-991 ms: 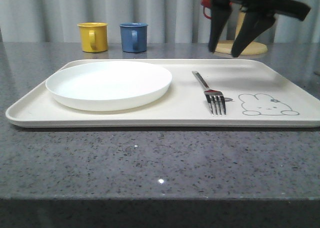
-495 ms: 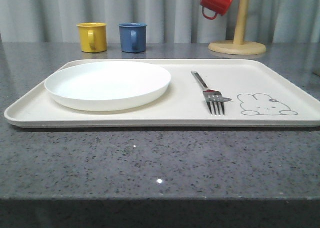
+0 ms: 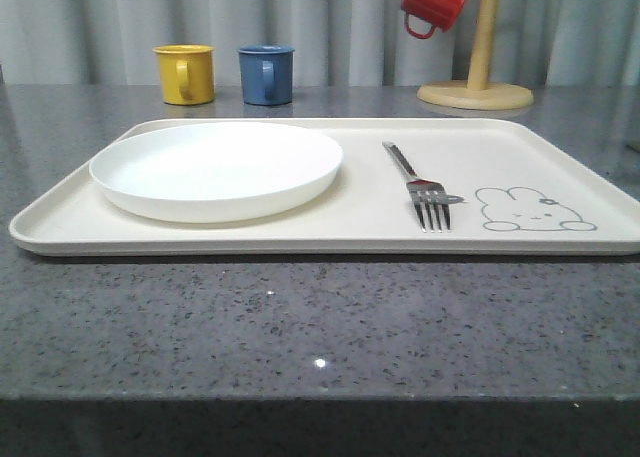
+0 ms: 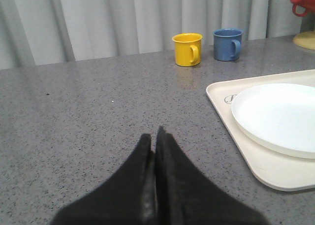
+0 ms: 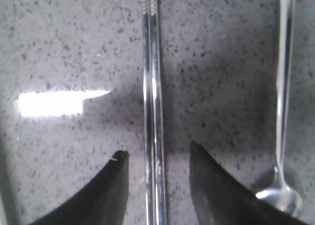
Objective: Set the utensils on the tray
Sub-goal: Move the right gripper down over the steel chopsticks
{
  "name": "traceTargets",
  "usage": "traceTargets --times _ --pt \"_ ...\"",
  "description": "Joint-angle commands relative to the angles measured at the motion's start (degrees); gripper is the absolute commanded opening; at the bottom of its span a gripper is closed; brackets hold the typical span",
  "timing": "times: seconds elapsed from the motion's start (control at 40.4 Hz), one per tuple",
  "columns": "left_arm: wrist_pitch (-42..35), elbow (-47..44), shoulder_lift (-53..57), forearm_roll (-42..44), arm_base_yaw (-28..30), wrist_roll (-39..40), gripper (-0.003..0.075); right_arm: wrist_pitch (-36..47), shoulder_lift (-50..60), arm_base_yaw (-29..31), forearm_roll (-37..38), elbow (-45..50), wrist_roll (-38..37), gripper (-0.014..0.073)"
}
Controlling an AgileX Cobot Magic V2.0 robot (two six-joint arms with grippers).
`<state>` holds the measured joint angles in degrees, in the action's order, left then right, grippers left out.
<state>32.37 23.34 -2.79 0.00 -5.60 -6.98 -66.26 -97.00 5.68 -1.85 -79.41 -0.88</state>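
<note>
A silver fork (image 3: 420,185) lies on the cream tray (image 3: 560,157), between the round white plate (image 3: 216,167) and the grey rabbit drawing (image 3: 533,210). In the right wrist view a pair of silver chopsticks (image 5: 153,87) lies side by side on the grey counter, running between the fingers of my open right gripper (image 5: 157,156). A long-handled spoon (image 5: 284,112) lies beside them, its bowl close to one finger. My left gripper (image 4: 153,136) is shut with nothing in it, over bare counter beside the tray's corner (image 4: 256,166).
A yellow mug (image 3: 186,73) and a blue mug (image 3: 266,73) stand behind the tray. A wooden mug stand (image 3: 478,82) with a hanging red mug (image 3: 433,2) is at the back right. The counter's front edge runs near the bottom of the front view.
A few seconds ago the right gripper hung above the tray's back right in the front view. It has since left that view. The fork and plate stay put.
</note>
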Motion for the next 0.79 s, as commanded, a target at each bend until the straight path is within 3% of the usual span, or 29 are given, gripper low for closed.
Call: traceTargets --times 0.0,0.198,0.545,0.768 --pt "-4.9 1.37 -0.72 -0.58 0.06 0.41 -0.0018 2.54 0.85 0.3 -0.1 -1.11 0.88 0.0328" --pt "-4.9 1.37 -0.72 -0.58 0.06 0.41 -0.0018 3.14 -1.76 0.25 -0.04 -1.11 0.88 0.0304" --pt "-4.9 1.37 -0.72 -0.58 0.06 0.41 -0.0018 2.69 -2.39 0.19 -0.04 -1.11 0.88 -0.0013" --pt "-4.9 1.37 -0.72 -0.58 0.06 0.41 -0.0018 2.55 0.51 0.11 0.16 -1.39 -2.79 -0.0027"
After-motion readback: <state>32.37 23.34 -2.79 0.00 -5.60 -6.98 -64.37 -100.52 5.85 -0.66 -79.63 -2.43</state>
